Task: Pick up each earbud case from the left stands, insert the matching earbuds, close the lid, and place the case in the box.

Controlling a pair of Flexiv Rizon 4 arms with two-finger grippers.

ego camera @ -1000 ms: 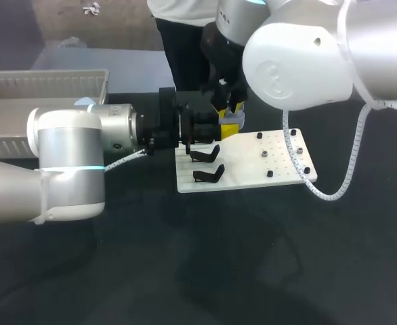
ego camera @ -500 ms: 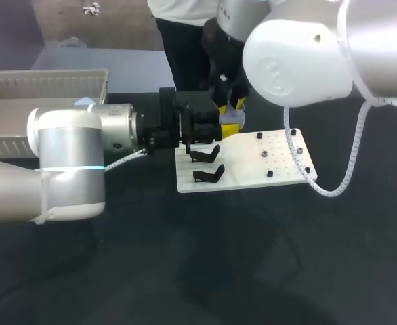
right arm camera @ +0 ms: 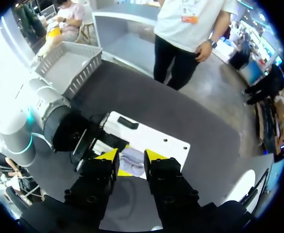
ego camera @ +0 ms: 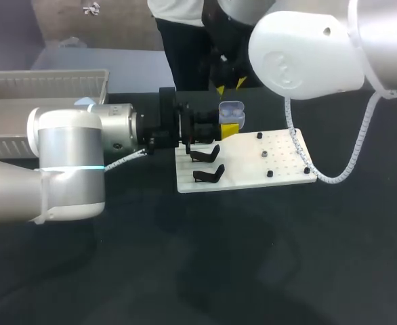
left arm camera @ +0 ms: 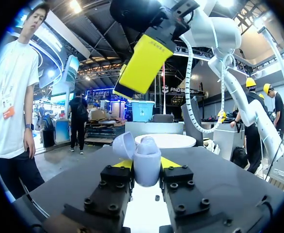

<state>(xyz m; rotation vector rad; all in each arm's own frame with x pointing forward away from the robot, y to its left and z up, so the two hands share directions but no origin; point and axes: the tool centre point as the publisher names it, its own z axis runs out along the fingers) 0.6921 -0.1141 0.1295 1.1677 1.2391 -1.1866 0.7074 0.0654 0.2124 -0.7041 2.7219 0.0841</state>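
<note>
- The earbud case [ego camera: 231, 108], pale lilac, hung above the dark bench [ego camera: 239, 264] near the far left corner of a white board, not resting on anything.
- The right arm [ego camera: 307, 54] came in from the upper right, bulky and white, and reached over the middle of the bench.
- The left arm [ego camera: 70, 162] stretched in level from the left, its wrist pointing at the board.
- The grey box [ego camera: 43, 84] sat at the far left of the bench, well apart from the case.
- The white board [ego camera: 253, 169] lay flat in the middle.
- The left pincer [left arm camera: 147, 167] was clamped on the case from both sides, yellow tips against its body.
- The right pincer [right arm camera: 131, 156] hovered directly over the case, fingers parted and gripping nothing.
- Two black stands [ego camera: 207, 154] stood on the board's left side, just beside the left pincer.
- The case's lid [left arm camera: 124, 144] was tipped open.
- Small dark pegs [ego camera: 263, 154] dotted the board's right side.
</note>
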